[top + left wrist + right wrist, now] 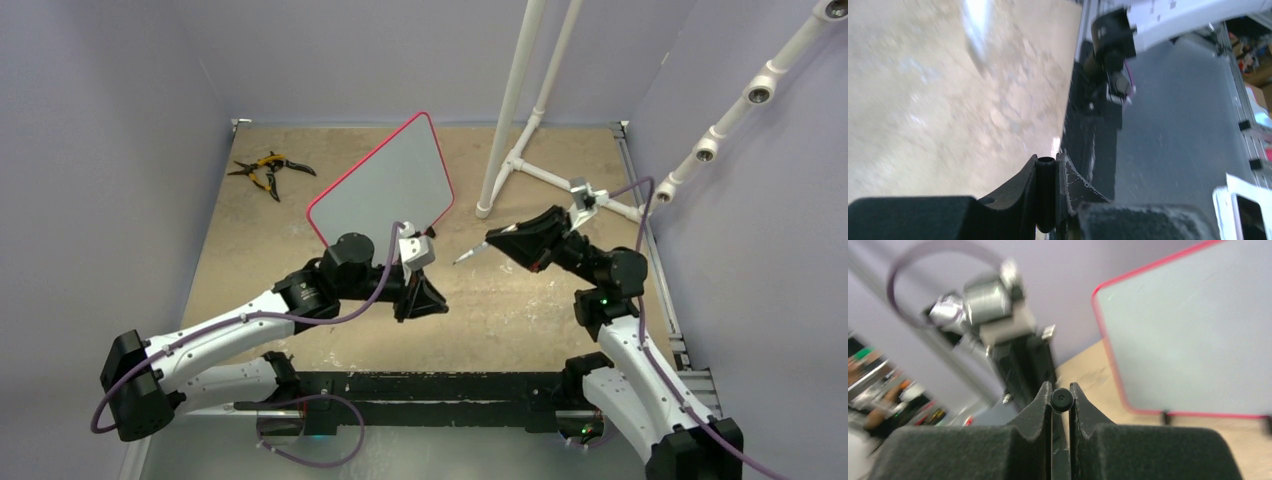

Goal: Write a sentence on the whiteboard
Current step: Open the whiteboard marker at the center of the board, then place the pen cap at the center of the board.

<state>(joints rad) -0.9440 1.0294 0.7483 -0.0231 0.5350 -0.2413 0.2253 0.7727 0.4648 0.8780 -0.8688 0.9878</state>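
The whiteboard (380,185) stands tilted on the tan table, white face with a red-pink rim; it also fills the upper right of the right wrist view (1188,335). Its face looks plain, and no sentence is written yet. My right gripper (497,240) is shut on a thin marker (468,256) whose tip points left, just right of the board's lower corner. The marker's black round end (1061,400) sits between the fingertips. My left gripper (432,305) hovers in front of the board, shut on a short black tube-like cap (1046,192).
Yellow-and-black pliers (268,172) lie at the back left. A white pipe frame (515,130) stands at the back right, with another pipe rail (740,110) along the right wall. The left wrist view looks past the table's near edge (1068,125).
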